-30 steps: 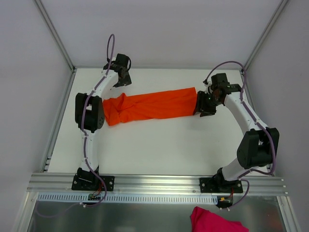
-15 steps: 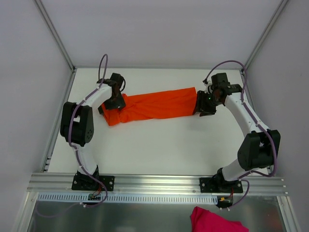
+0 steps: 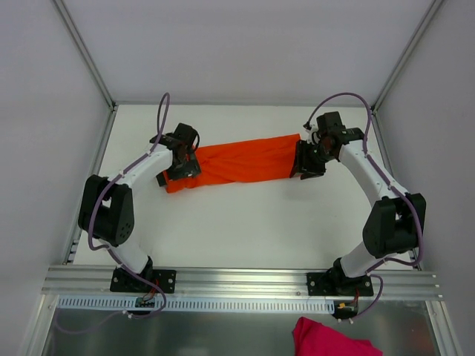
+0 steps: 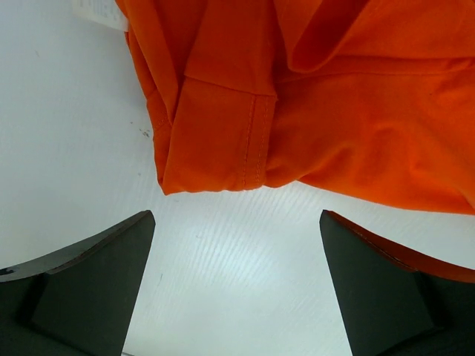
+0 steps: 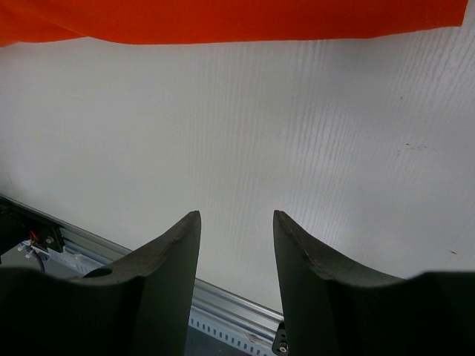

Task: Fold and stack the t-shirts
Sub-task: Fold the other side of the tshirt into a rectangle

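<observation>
Broadly, the job looks about half done; the orange t-shirt (image 3: 245, 159) lies as 1 long, narrow band across the far half of the tabletop (image 3: 245, 230), running from left to right, well clear of both far corners. At its left end sits the left gripper (image 3: 182, 159), its fingers (image 4: 96, 274) spread about as wide as they go and empty; bare tabletop shows between them, and a doubled, stitched flap of the shirt lies just ahead, with a small white label (image 4: 100, 13) at its far side. That left end looks bunched rather than flat. At the band's right end the right gripper (image 3: 306, 162) stands with its fingers (image 5: 167, 267) roughly half apart and nothing between them; in the right wrist view the shirt's straight edge lies clear of the tips. Judging from this, the lengthwise folds are made; the crosswise fold and the stacking remain, and no stack is visible. A magenta cloth (image 3: 330, 341) lies beyond the near rail (image 3: 245, 280), towards the right.
</observation>
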You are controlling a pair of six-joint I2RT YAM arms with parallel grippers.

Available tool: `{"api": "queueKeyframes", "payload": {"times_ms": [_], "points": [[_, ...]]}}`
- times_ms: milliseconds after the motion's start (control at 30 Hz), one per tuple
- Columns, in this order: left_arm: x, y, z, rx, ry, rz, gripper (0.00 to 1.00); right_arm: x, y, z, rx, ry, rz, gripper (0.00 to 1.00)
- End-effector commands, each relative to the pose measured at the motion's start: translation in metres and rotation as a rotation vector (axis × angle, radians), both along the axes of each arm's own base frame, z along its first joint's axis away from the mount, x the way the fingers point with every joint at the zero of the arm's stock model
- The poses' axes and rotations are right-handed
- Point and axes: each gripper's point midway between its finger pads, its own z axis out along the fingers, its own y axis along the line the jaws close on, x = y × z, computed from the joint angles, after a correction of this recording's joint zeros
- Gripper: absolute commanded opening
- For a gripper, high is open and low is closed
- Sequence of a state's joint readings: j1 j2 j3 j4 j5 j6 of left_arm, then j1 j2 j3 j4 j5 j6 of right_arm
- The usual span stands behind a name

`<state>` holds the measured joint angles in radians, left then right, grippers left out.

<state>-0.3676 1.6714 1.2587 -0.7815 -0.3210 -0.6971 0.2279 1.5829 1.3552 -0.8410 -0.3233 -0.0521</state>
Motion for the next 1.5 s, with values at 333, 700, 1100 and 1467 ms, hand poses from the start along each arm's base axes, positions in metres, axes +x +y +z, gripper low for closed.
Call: {"api": "queueKeyframes", "payload": {"times_ms": [333, 700, 1100, 1467], "points": [[0.021, 0.018, -0.018, 0.141, -0.020, 0.005, 0.76, -0.001, 0.001, 0.021, 0.001, -0.075, 0.023, 0.48], [0.027, 0.024, -0.031, 0.201, 0.013, 0.037, 0.12, -0.007, 0.001, 0.020, 0.005, -0.070, 0.027, 0.48], [-0.003, 0.040, -0.018, 0.240, 0.041, 0.080, 0.00, 0.052, 0.027, -0.025, 0.059, -0.031, 0.018, 0.48], [-0.023, 0.044, -0.008, 0.226, 0.056, 0.096, 0.00, 0.117, 0.071, -0.076, 0.121, 0.045, 0.001, 0.01]]}}
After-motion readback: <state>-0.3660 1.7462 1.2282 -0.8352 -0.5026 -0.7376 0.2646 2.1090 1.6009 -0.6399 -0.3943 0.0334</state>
